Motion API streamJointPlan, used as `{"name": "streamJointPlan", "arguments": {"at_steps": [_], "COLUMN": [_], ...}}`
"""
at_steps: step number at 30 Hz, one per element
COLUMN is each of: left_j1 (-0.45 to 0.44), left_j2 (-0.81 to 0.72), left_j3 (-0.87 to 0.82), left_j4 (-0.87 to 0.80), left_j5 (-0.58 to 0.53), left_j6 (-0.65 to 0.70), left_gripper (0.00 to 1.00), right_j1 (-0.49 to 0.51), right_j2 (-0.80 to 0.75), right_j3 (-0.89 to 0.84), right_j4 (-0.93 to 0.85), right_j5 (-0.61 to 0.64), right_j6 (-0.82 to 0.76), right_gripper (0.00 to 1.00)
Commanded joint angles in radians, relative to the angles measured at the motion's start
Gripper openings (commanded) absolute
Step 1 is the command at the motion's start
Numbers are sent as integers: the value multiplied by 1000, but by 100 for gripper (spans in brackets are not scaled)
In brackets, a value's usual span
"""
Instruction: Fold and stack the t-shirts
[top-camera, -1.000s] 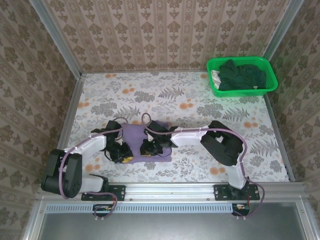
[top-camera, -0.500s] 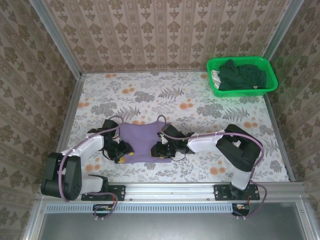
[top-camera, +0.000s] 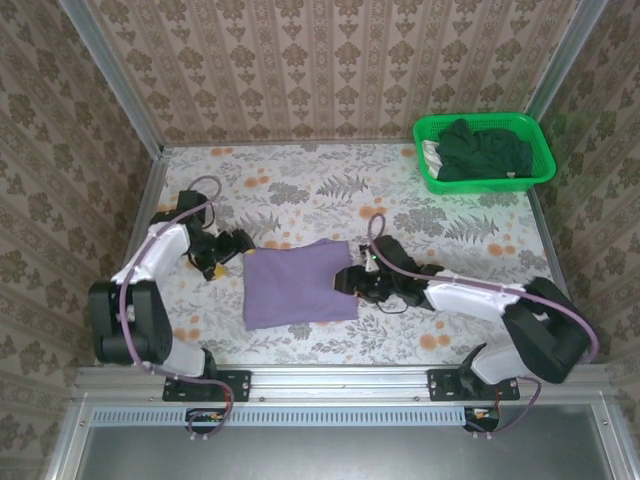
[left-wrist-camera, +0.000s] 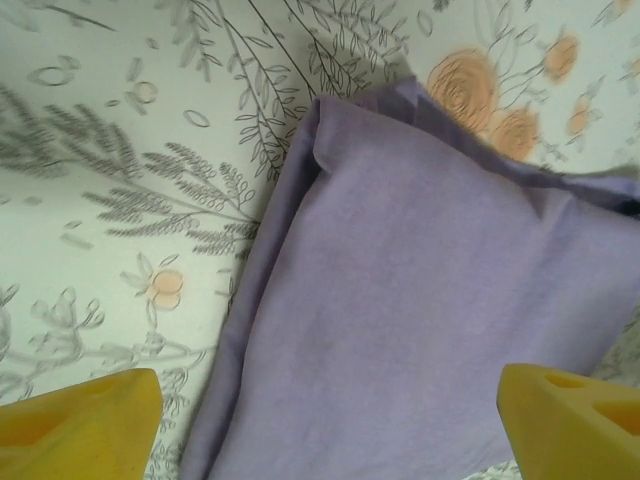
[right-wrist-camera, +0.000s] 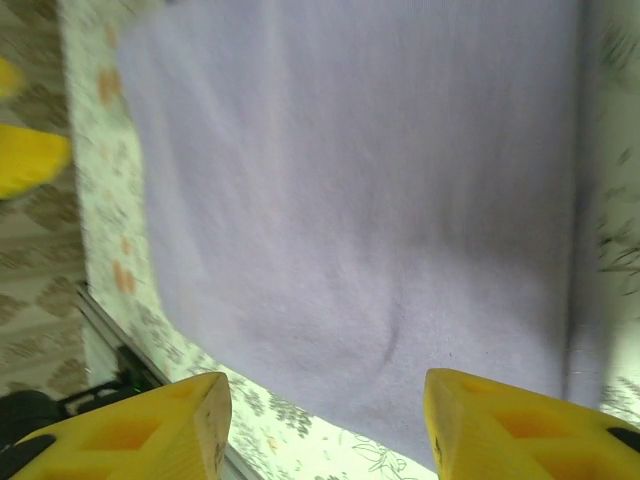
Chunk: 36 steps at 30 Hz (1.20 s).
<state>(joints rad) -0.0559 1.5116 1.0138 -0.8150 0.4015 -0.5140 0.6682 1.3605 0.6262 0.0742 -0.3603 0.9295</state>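
A lavender-purple t-shirt (top-camera: 298, 283) lies folded into a flat rectangle on the flowered table, near the front middle. My left gripper (top-camera: 232, 245) hovers just off its far left corner, open, with nothing between its yellow fingers. From the left wrist the shirt (left-wrist-camera: 420, 300) lies below the left gripper (left-wrist-camera: 330, 430). My right gripper (top-camera: 352, 282) sits at the shirt's right edge, open and holding nothing. Under the right gripper (right-wrist-camera: 325, 420) the purple cloth (right-wrist-camera: 370, 180) lies smooth. Dark green t-shirts (top-camera: 482, 150) are heaped in the basket at the back right.
The bright green plastic basket (top-camera: 484, 119) stands in the table's back right corner by the wall. Patterned walls close the table on three sides. A metal rail (top-camera: 340, 378) runs along the near edge, between the arm bases.
Both grippers opened and let go of the purple shirt. The left one drew back to the left, the right one to the right. The shirt now lies spread as a flat folded rectangle.
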Motion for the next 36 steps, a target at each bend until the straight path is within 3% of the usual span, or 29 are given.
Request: {"name": "streamJointPlan", "arguments": {"at_steps": [1,5,9,14,18,22,29,36], "left_j1": [-23,-50,-85,-119,-110,-61,68,176], "left_j2": [94,187,288,427,481,535,764,1006], "left_j3": [29,47,101,187,298,469,918,1307], "left_j4": [-44,-11,7,70,19,-26,-131,-161], "left_j5": [19,3,-20,-34,-141,-284,-383,-385], "left_j6": [132,168,167,132,124,163,197,181], "left_gripper": [88,81,71,35,23,18,17,16], "right_j1": [-54,-109,-135,-142,-153,-153,-154,-154], "right_j2": [-131,-256,-336,-398,-378,-379,-411,-426], "right_j3": [-9,13,-4,-86,-69,-52,58,150], "right_j4": [-61,-235,-312,-293,-304,-329,-533,-730], "right_j5": [39,99,73,88,136,183,231,266], "right_j6": [-74,-184,-215,-219,-173,-151,-148,-120], "right_gripper": [57,58,58,58,57,56,54,53]}}
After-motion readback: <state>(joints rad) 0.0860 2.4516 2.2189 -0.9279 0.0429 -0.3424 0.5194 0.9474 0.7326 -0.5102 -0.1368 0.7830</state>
